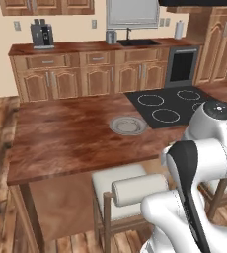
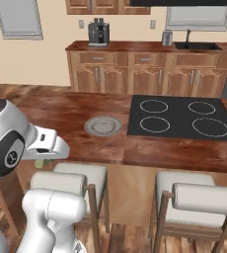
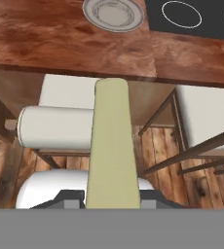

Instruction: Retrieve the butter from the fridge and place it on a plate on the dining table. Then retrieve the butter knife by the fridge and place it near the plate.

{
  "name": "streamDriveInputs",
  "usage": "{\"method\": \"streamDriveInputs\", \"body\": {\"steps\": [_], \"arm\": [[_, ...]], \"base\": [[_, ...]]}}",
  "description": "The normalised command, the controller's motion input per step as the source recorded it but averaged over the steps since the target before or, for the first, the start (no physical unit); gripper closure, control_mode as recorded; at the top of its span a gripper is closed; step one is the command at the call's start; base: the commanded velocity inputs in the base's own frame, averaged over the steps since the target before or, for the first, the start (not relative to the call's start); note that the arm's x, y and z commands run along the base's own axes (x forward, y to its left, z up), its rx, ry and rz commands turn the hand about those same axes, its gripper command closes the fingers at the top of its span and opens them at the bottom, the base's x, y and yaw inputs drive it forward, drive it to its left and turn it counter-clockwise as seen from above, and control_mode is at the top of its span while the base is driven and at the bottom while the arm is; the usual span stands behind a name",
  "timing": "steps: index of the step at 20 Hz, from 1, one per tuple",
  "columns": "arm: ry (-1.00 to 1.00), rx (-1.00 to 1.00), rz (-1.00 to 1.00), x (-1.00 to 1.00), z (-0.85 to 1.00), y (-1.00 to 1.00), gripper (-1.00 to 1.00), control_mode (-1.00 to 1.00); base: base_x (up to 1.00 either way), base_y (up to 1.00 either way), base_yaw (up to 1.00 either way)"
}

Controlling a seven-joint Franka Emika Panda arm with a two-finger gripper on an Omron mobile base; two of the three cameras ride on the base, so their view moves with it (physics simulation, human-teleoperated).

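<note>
Gripper: my gripper [image 3: 113,202] is pinching the butter [image 3: 112,146], which sticks out lengthwise between my fingers.
Butter position: held over a white cushioned stool [image 3: 55,127], short of the dining table's [image 1: 66,138] edge.
Plate: grey plate [image 1: 128,125] lies on the tabletop beside the black cooktop [image 1: 172,105], well apart from my butter.

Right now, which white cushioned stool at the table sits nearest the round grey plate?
The white cushioned stool on the left in the right base view, directly below the round grey plate; the other stool faces the black cooktop.
</note>
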Motion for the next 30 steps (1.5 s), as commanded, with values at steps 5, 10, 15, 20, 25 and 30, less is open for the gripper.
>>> {"method": "streamDriveInputs", "body": {"steps": [5, 10, 15, 20, 25, 30], "arm": [[0.00, 0.00, 0.00, 0.00, 0.00, 0.00, 1.00, 1.00], [0.00, 0.00, 0.00, 0.00, 0.00, 0.00, 1.00, 1.00], [0.00, 0.00, 0.00, 0.00, 0.00, 0.00, 1.00, 1.00], [0.00, 0.00, 0.00, 0.00, 0.00, 0.00, 1.00, 1.00], [0.00, 0.00, 0.00, 0.00, 0.00, 0.00, 1.00, 1.00], [0.00, 0.00, 0.00, 0.00, 0.00, 0.00, 1.00, 1.00]], "base": [[0.41, -0.80, 0.12], [0.82, -0.17, -0.10], [0.65, 0.34, -0.05], [0.80, 0.34, 0.00], [0.35, 0.12, 0.00], [0.13, 0.08, 0.01]]}}
